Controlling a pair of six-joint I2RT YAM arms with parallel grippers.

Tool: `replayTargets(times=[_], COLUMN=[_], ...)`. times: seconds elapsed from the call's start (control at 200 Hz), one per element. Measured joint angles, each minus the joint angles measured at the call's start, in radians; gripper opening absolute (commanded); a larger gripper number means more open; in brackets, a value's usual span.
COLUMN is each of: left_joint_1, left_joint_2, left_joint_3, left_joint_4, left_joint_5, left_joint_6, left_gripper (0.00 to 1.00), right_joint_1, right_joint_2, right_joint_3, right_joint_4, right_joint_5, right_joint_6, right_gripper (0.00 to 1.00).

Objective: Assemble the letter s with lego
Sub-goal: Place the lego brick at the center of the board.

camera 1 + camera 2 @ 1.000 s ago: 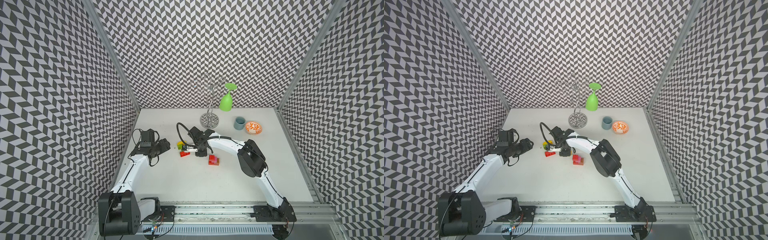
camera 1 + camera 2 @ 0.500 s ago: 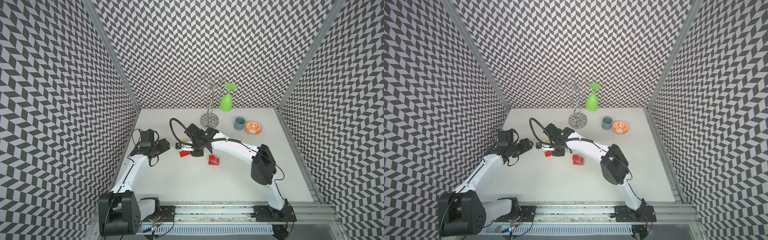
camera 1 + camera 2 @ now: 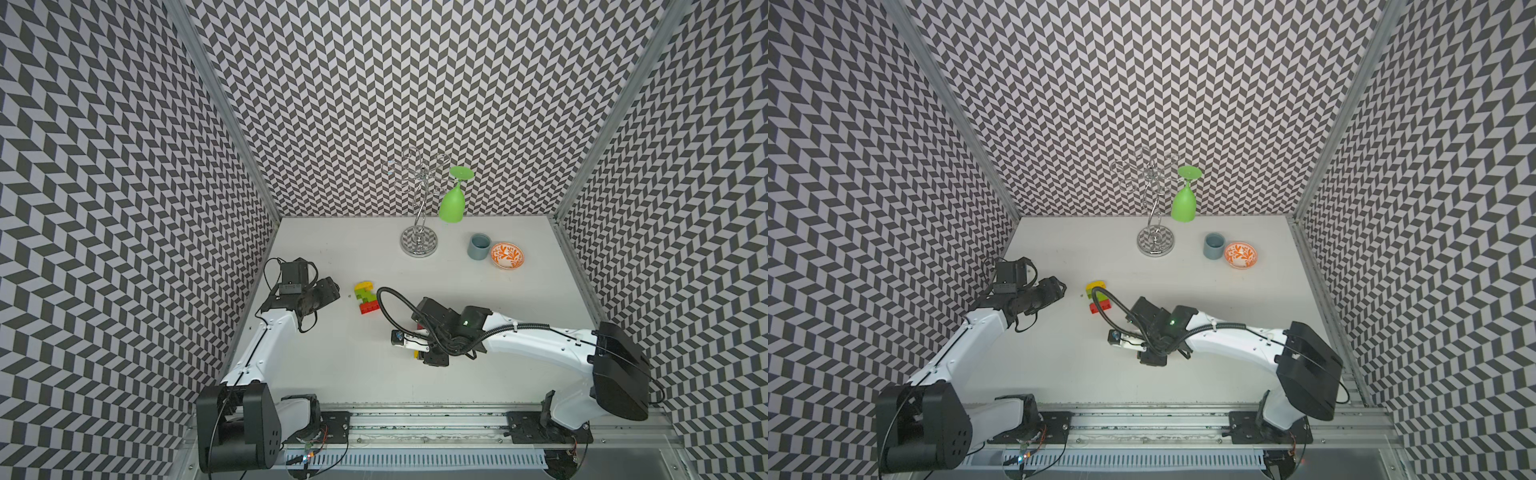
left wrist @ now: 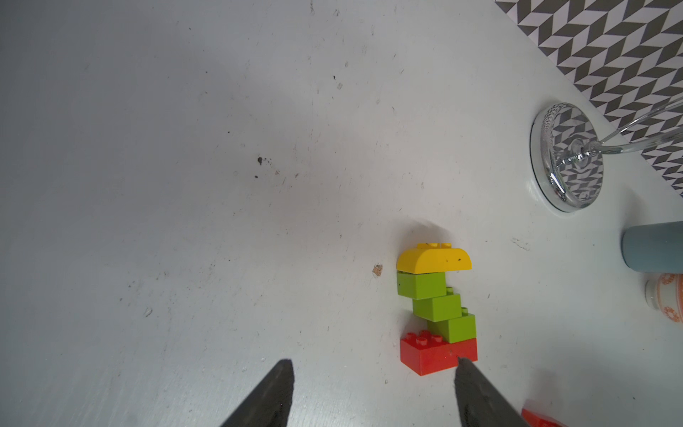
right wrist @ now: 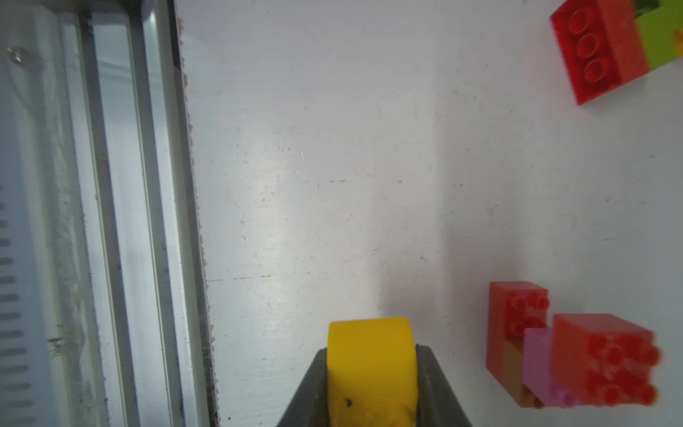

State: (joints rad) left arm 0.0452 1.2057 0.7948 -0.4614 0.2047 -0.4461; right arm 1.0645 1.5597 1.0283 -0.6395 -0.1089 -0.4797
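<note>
I have the rack (image 3: 419, 243) standing at the back middle of the table (image 3: 353, 365), with a goblet (image 3: 453, 203) hanging upside down off its right side. The cup (image 3: 478, 246) is to the right of the rack's base, and the bowl (image 3: 507, 255) is just beside the cup, farther right. The stepped brick stack (image 3: 365, 298) lies flat at mid-table, just right of my left gripper (image 4: 373, 362). Nearer the front and to the right, the brick cluster (image 5: 576, 355) sits under my right arm. The rounded brick (image 5: 369, 344) is between the jaws of the right gripper (image 5: 371, 369), near the cluster but apart from it.
</note>
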Motion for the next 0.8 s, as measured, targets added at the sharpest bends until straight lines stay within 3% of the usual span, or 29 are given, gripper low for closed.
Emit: replayTargets(times=[0.165, 0.511, 0.631, 0.801], left_joint_1=[-0.014, -0.048, -0.051, -0.059], left_joint_2=[0.01, 0.026, 0.026, 0.026], left_joint_3=[0.0, 0.0, 0.0, 0.0], left_joint_4=[0.001, 0.0, 0.001, 0.0], left_joint_5=[-0.009, -0.032, -0.039, -0.046], left_joint_6=[0.0, 0.001, 0.0, 0.0], left_gripper=[0.7, 0.73, 0.74, 0.74], right_joint_1=[0.029, 0.061, 0.061, 0.061], right_joint_2=[0.016, 0.026, -0.076, -0.36], right_joint_3=[-0.098, -0.171, -0.243, -0.434], right_joint_4=[0.076, 0.192, 0.232, 0.394], right_joint_5=[-0.004, -0.006, 0.005, 0.017], right_joint_6=[0.032, 0.047, 0.056, 0.085], right_gripper=[0.24, 0.53, 0.62, 0.68])
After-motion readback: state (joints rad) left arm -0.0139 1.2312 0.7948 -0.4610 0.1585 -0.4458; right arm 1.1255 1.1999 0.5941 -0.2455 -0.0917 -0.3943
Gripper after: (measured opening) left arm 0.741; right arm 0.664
